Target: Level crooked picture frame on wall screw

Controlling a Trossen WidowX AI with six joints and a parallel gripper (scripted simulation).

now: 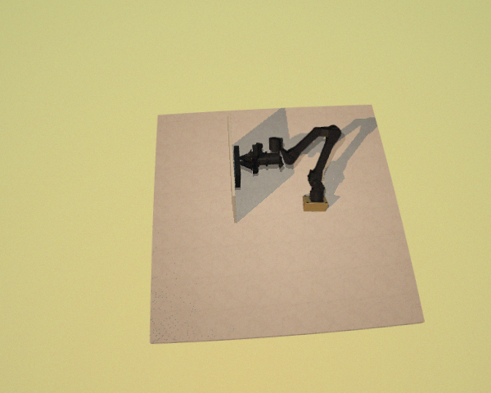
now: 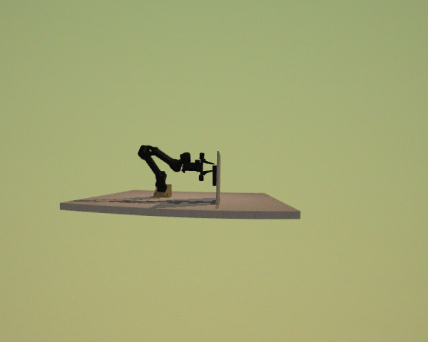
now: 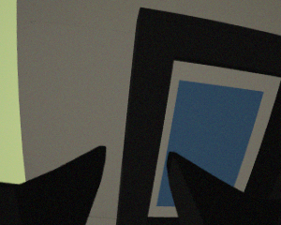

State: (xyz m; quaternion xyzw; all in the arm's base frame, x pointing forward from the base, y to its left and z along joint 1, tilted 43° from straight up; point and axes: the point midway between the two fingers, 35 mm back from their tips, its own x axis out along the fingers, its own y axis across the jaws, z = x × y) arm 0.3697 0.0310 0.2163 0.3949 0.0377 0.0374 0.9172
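The dark picture frame (image 1: 237, 173) (image 2: 215, 179) (image 3: 150, 84) hangs against the wall, with a pale mat and a blue picture (image 3: 215, 127). The wrist view is turned on its side, with the wall's top edge at the left. There the frame stands tilted to that edge, its end at the bottom of the view nearer the edge. My gripper (image 1: 240, 159) (image 2: 212, 167) (image 3: 137, 155) is open. Its fingers stand on both sides of the frame's top bar, with a gap at each side, one above the frame and one over the picture. The screw and notched strip are hidden.
The wall (image 1: 234, 209) (image 2: 218, 193) (image 3: 70, 70) stands upright on the square board (image 1: 279, 274) (image 2: 258, 203) and is thin and edge-on in the top and exterior views. The arm's tan base block (image 1: 315, 206) (image 2: 167, 192) stands on the board in front of the wall.
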